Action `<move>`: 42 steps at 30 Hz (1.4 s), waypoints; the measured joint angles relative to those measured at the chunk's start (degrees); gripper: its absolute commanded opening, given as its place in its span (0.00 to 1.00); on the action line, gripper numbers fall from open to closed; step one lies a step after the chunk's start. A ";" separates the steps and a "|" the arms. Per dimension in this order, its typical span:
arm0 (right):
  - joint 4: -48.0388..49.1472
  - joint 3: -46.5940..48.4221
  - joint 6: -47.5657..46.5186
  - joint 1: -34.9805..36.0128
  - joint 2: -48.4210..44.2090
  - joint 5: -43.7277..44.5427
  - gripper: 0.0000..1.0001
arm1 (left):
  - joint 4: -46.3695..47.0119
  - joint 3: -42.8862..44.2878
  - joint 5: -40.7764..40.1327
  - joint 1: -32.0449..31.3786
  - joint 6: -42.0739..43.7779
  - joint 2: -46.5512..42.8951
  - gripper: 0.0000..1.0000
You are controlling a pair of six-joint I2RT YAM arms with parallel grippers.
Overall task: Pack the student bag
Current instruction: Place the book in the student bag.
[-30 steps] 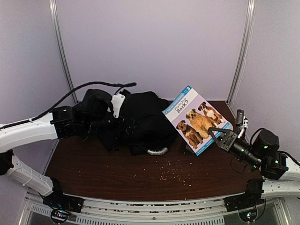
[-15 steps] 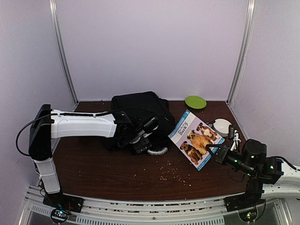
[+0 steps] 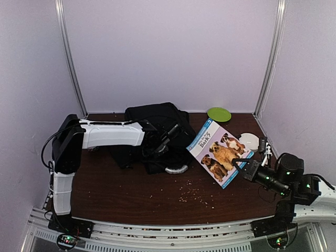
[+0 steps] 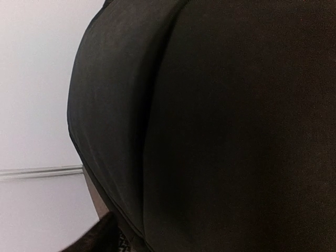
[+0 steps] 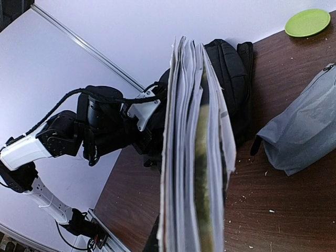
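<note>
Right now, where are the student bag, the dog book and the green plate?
student bag (image 3: pixel 157 115): top external view, upper fabric.
dog book (image 3: pixel 220 153): top external view, front cover.
green plate (image 3: pixel 219 114): top external view, bare centre.

We find the top view fixed high on the near side of the student bag (image 3: pixel 156 123), facing the back wall and taking in the whole table (image 3: pixel 131 197). The left wrist view sits hard against the student bag, and black fabric nearly fills its frame. The right wrist view looks low from the right of the student bag towards it, past a book (image 5: pixel 194 157) edge-on at the lens. The top and right wrist views share the student bag, the left arm (image 3: pixel 110 134) and the green plate (image 3: pixel 219 114).
</note>
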 measured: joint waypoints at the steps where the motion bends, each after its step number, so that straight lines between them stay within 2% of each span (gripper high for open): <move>1: -0.39 0.52 -0.11 0.00 -0.22 -0.02 0.00 | -0.09 0.39 0.04 0.13 -0.04 0.24 0.48; 2: -1.01 1.16 -0.31 0.00 -0.39 -0.02 0.00 | -0.09 0.55 0.07 0.13 -0.02 0.26 0.34; 4: -2.27 2.80 -0.79 0.00 -0.87 -0.04 0.00 | -0.20 0.81 0.46 0.04 -0.17 0.26 0.15; 6: -2.93 4.20 -1.42 0.00 -1.18 -0.39 0.00 | -0.50 1.49 1.18 -0.28 -1.03 0.24 0.06; 9: -2.97 5.46 -1.99 0.00 -1.11 -2.84 0.00 | -1.42 2.75 2.43 -0.24 -1.97 -0.74 0.01; 17: 1.64 4.68 -1.84 -0.20 6.25 -20.72 0.00 | -7.93 14.82 9.27 2.19 -7.91 -3.52 0.00; 21: 5.07 0.94 0.28 0.20 8.79 -25.27 0.00 | -10.23 16.96 14.36 2.25 -11.39 -3.93 0.00; 28: 19.71 -6.84 11.65 -0.55 16.79 -24.24 0.00 | -11.23 17.27 18.84 2.36 -16.06 -3.93 0.00; 33: 30.03 -8.04 19.26 -2.16 26.01 -21.73 0.00 | -11.23 17.27 19.56 2.38 -18.38 -3.93 0.00; 42: 48.94 -9.90 28.57 -3.52 33.51 -13.49 0.00 | -9.99 15.58 19.06 2.36 -20.46 -4.79 0.00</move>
